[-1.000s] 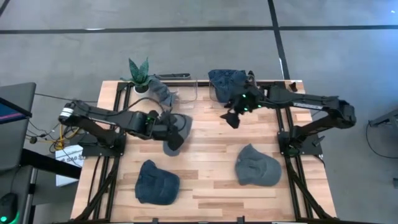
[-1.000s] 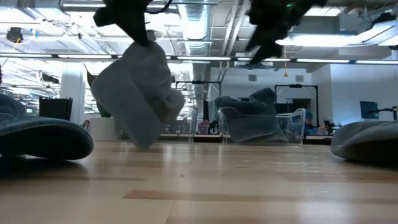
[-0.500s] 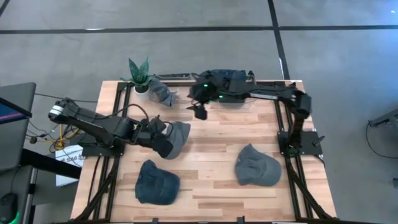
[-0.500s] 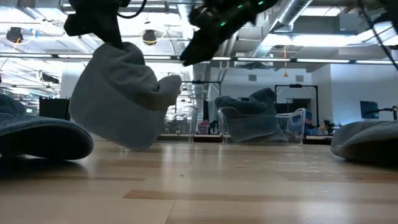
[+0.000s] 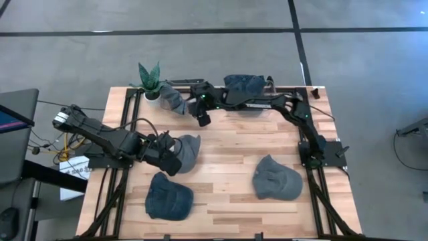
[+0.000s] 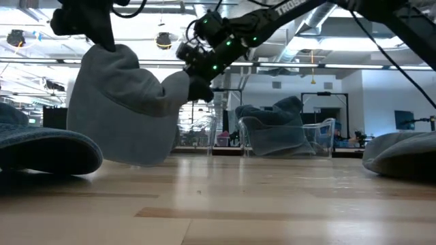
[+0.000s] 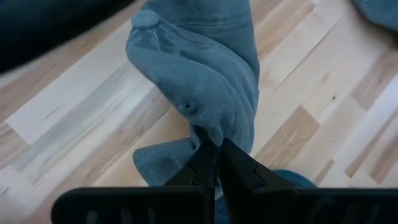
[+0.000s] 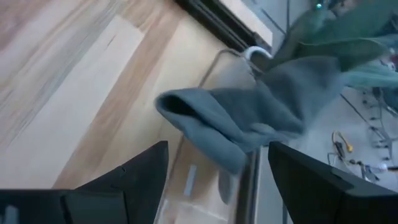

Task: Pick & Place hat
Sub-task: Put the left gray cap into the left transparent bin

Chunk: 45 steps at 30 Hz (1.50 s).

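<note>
Now you had left gripper fingers clenched on grey hat, lifted near tabletop's left edge for carrying; right gripper fingers spread, approaching grey cap at far edge.

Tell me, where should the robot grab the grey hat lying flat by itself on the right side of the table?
Probably the brim. It juts out flat and thin toward the table's near edge, so a pincer coming from above on that side could close over it. The crown looks too rounded and wide.
</note>
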Available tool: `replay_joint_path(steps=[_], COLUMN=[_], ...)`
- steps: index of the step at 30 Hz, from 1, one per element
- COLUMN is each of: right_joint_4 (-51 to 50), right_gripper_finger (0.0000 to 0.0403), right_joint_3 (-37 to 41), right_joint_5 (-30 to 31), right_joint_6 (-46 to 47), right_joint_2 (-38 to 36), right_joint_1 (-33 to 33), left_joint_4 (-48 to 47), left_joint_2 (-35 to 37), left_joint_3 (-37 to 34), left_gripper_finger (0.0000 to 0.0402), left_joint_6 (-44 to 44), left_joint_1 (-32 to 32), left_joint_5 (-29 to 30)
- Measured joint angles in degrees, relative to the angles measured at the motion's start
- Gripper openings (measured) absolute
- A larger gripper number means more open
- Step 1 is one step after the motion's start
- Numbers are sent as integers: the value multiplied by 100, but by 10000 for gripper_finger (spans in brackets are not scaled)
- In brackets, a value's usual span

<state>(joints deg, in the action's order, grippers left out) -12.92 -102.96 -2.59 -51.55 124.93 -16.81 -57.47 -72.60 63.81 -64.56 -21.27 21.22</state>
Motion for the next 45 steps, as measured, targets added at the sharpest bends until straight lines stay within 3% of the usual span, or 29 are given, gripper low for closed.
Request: replay_joint_path(steps=[4,7,10,14,15,19,25,34,40,45], right_joint_4=[-32,24,96,64,75,121,105,520,483,-614], right_gripper_finger=[255,218,149,29,16,16,6,2,3,10], right_joint_3=[-182,-284,-286,-282,-282,-295,-293,-278,-284,-36], right_joint_5=[100,121,132,241,195,-95,-1107,-1723,-1518,-301], right_joint_6=[-129,-126,154,911,1176,2627,4656,5134,4893,4844], right_joint_2=[299,390,390,168,37,-479,-746,-550,-558,-564], right_joint_1=[74,115,117,20,-39,-419,-1084,-1214,-1140,-1239], left_joint_4=[-46,-47,-42,-28,-23,53,65,63,113,236], left_joint_2=[-2,-2,-2,-2,-2,-2,-2,-2,-2,-2], left_joint_3=[0,0,0,0,0,0,0,0,0,0], left_gripper_finger=[0,0,0,0,0,0,0,0,0,0], left_joint_6=[-169,-224,-321,-417,-426,-426,-412,-394,-406,-408], left_joint_1=[-18,-18,-16,-16,-16,-16,-16,-12,-10,-10], left_joint_5=[0,2,2,18,34,88,222,414,464,518])
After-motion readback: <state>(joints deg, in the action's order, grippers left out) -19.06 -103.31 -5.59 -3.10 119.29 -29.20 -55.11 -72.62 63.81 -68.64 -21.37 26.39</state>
